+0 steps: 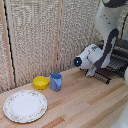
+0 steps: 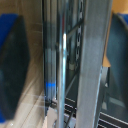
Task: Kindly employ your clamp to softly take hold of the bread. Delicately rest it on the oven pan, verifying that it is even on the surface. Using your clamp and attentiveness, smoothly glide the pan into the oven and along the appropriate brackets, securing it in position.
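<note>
My clamp (image 1: 93, 71), the white block on the white and grey arm, hangs low at the exterior view's right, right at the front of the dark oven (image 1: 121, 54). The oven pan (image 1: 106, 75), a flat tray of thin dark bars, sticks out just beneath the clamp. In the blurred wrist view the clamp (image 2: 65, 65) is open: its two blue-and-dark fingers (image 2: 12, 65) stand far apart at the picture's edges, with upright metal parts of the oven (image 2: 92, 55) close between them. A few bars of the pan (image 2: 102, 117) show there too. The bread is out of view.
On the wooden table stand a yellow bowl (image 1: 41, 82) and a blue cup (image 1: 56, 81) side by side, with a large patterned plate (image 1: 25, 106) nearer the front at the exterior view's left. A woven screen (image 1: 45, 35) closes off the back.
</note>
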You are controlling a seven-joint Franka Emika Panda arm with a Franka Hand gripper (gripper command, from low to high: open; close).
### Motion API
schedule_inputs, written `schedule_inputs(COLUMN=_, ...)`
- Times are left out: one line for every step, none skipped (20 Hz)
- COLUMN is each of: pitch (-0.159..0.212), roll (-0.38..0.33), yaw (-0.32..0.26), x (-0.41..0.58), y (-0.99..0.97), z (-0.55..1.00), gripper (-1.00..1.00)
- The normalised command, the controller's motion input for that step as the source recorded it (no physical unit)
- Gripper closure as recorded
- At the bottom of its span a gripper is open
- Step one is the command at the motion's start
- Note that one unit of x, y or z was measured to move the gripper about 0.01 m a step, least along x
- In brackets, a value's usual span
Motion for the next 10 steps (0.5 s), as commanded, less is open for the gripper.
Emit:
schedule_inputs(pitch=0.000, roll=0.002, yaw=0.051, x=-0.011, y=-0.04, z=0.10, gripper=1.00)
schedule_inputs(pitch=0.000, roll=0.016, yaw=0.049, x=0.000, y=-0.04, z=0.10, gripper=1.00)
schedule_inputs(pitch=0.000, roll=0.039, yaw=0.043, x=0.000, y=-0.10, z=0.17, gripper=1.00)
schedule_inputs(pitch=0.000, roll=0.072, yaw=0.050, x=0.000, y=-0.17, z=0.21, gripper=1.00)
schedule_inputs(pitch=0.000, roll=0.093, yaw=0.044, x=0.000, y=-0.24, z=0.26, gripper=1.00)
schedule_inputs(pitch=0.000, roll=0.114, yaw=0.046, x=0.000, y=-0.27, z=0.33, gripper=1.00)
schedule_inputs(pitch=0.000, roll=0.144, yaw=0.054, x=0.000, y=-0.38, z=0.38, gripper=1.00)
schedule_inputs(pitch=0.000, roll=0.156, yaw=0.083, x=0.000, y=-0.48, z=0.49, gripper=1.00)
schedule_inputs(pitch=0.000, roll=0.182, yaw=0.094, x=0.000, y=-0.54, z=0.57, gripper=1.00)
schedule_inputs(pitch=0.000, roll=0.168, yaw=0.109, x=0.000, y=-0.52, z=0.63, gripper=1.00)
